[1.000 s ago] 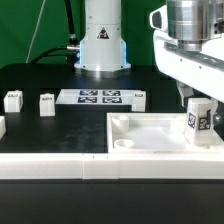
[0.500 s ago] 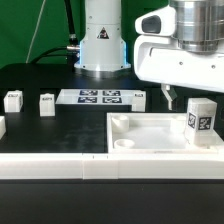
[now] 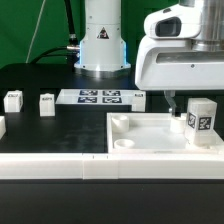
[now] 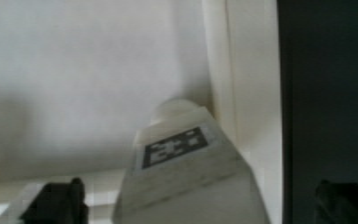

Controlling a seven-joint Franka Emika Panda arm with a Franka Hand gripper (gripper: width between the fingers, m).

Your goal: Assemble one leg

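Observation:
The leg [image 3: 201,119], a small white post with a marker tag on its face, stands upright in the near corner of the white square tabletop [image 3: 150,137], at the exterior view's right. My gripper [image 3: 178,100] is around the leg, its fingertips lower than the leg's top. It is open and holds nothing. In the wrist view the leg [image 4: 185,170] stands between the two dark fingertips [image 4: 55,202], with a gap on each side, and the gripper [image 4: 199,205] is apart from it.
Two more legs [image 3: 12,99] [image 3: 46,103] stand at the exterior view's left, another [image 3: 137,97] beside the marker board [image 3: 98,97]. A white rail [image 3: 50,166] runs along the front. The robot base [image 3: 101,45] is at the back.
The gripper has let go of the leg, turned and shifted to the exterior view's right. The leg stays upright in the tabletop's corner.

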